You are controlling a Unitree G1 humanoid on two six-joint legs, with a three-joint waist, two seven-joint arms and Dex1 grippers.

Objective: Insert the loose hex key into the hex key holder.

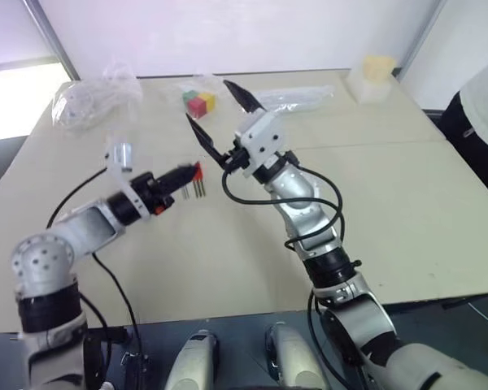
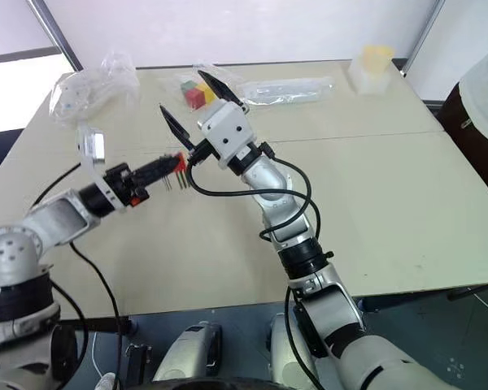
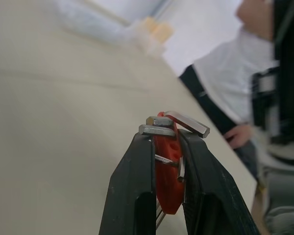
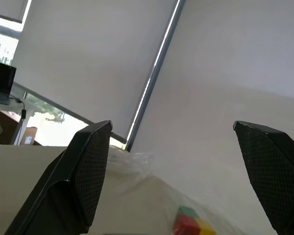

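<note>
Silver-grey metal arms with ribbed black joint rings carry looping black cables along their length. The right claw (image 1: 216, 120) has two tapered black fingers on a boxy white wrist housing; the left claw (image 1: 185, 174) is black, behind an orange-red band.

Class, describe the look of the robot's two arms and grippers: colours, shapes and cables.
Both arms are silver-grey metal segments with black joint bands and loose black cables. The left gripper and right gripper each have two slim black tapered fingers; the right one sits on a white boxy wrist block.
</note>
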